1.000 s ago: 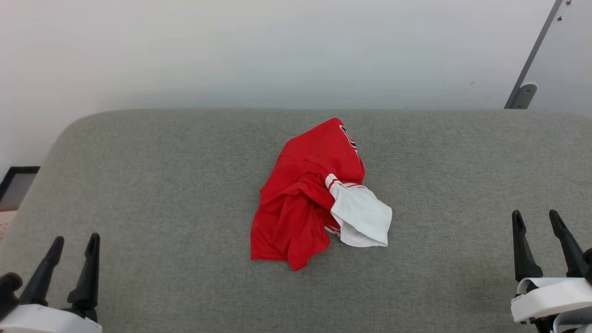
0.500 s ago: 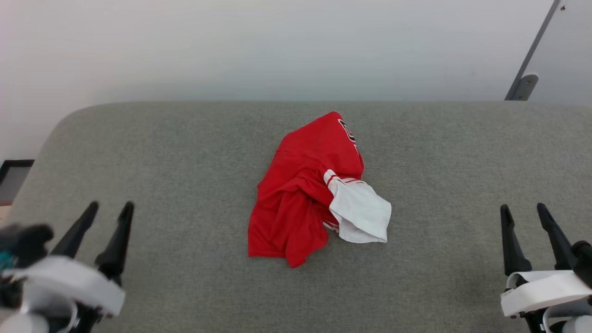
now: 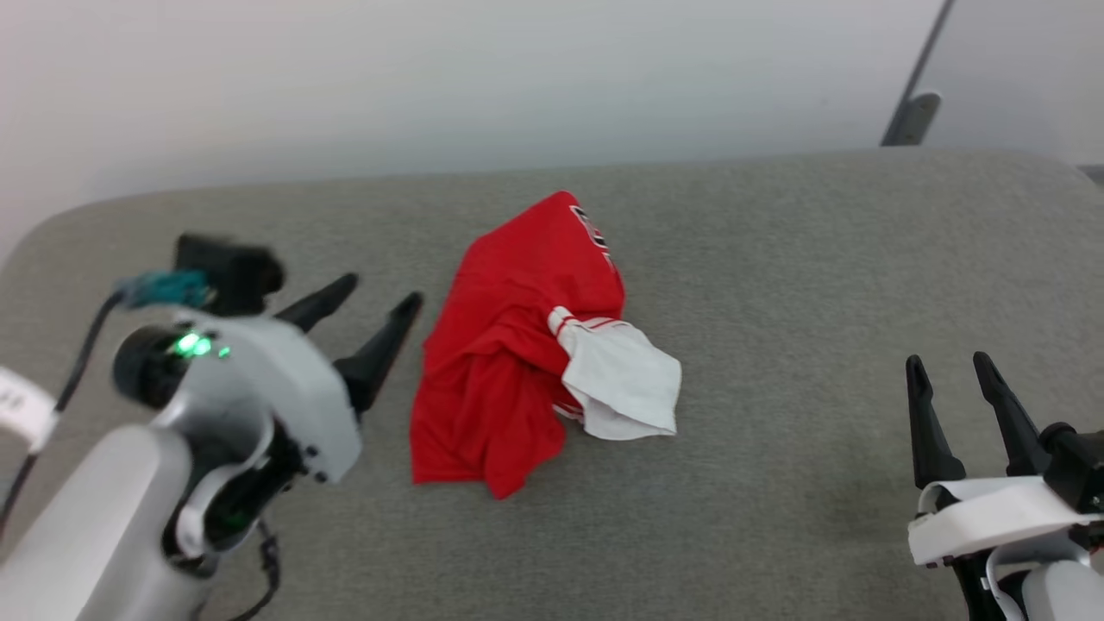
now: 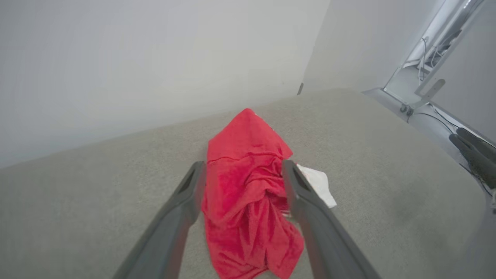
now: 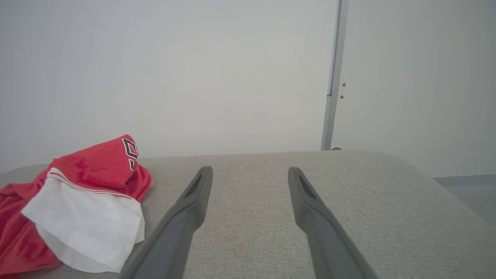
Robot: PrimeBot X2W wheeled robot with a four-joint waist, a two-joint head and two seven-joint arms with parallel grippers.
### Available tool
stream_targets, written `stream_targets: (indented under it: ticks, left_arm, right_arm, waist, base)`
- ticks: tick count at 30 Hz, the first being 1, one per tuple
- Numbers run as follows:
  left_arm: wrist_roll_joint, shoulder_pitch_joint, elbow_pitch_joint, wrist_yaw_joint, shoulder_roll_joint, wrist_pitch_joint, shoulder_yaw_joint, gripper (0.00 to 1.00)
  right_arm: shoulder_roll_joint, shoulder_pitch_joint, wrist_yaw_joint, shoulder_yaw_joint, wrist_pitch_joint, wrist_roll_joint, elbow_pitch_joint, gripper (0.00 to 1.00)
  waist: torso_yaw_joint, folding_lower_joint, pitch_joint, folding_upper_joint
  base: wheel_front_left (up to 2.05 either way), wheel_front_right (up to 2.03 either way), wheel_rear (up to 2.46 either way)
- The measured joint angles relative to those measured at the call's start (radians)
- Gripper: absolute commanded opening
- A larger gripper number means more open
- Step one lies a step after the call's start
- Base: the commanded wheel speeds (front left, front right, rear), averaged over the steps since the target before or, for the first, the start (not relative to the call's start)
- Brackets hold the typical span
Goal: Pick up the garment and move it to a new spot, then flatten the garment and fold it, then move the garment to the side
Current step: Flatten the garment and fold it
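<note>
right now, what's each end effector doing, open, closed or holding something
Left end effector: open, holding nothing, pointed at the garment.
Right end effector: open, holding nothing, off to the garment's side.

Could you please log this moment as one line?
stage: pre-grasp | left claw: open, aimed at jersey, not touching | right claw: open, clear of jersey | jersey: crumpled on pad

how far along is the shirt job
Done: nothing; the garment lies crumpled on the grey surface. In hand: the left gripper, open, points at it from close by, not touching; the right gripper is open, off to the side. Left: pick up, move, flatten, fold, set aside.
</note>
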Motion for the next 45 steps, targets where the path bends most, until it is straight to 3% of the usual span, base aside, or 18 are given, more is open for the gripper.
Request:
stream_targets:
  ticks: [5, 16, 33, 34, 37, 45]
  left_arm:
    - [-0.02, -0.088, 0.033, -0.015, -0.044, 0.096, -0.056, 1.0]
    - [-0.05, -0.155, 0.096, -0.006, -0.108, 0.237, -0.142, 1.0]
    - [-0.011, -0.184, 0.238, -0.012, -0.124, 0.24, -0.192, 1.0]
    - [-0.011, -0.186, 0.247, -0.012, -0.126, 0.24, -0.193, 0.96]
    - [-0.011, -0.189, 0.267, -0.013, -0.134, 0.232, -0.193, 0.0]
    - [-0.031, -0.198, 0.291, -0.015, -0.147, 0.233, -0.188, 0.0]
  right_arm:
    - [0.017, -0.02, 0.0, 0.009, 0.0, 0.001, 0.001, 1.0]
    - [0.043, -0.033, 0.0, -0.003, 0.0, 0.001, -0.003, 1.0]
    - [0.071, -0.052, 0.0, -0.008, 0.0, -0.004, -0.005, 1.0]
    - [0.071, -0.052, 0.0, -0.008, 0.0, -0.004, -0.004, 1.0]
    - [0.076, -0.052, 0.0, -0.008, 0.0, -0.005, -0.005, 1.0]
    - [0.08, -0.052, 0.0, -0.019, 0.0, -0.007, -0.008, 1.0]
  waist:
    - [-0.046, 0.0, 0.02, 0.0001]
    - [-0.135, 0.0, 0.081, 0.0]
    - [-0.176, 0.0, 0.137, 0.0]
    - [-0.176, 0.0, 0.137, 0.0]
    - [-0.175, 0.0, 0.138, 0.0]
    - [-0.166, 0.0, 0.142, 0.0]
  base:
    - [0.0, 0.0, 0.0]
    - [0.0, 0.0, 0.0]
    - [0.0, 0.0, 0.0]
    - [0.0, 0.0, 0.0]
    - [0.0, 0.0, 0.0]
    - [0.0, 0.0, 0.0]
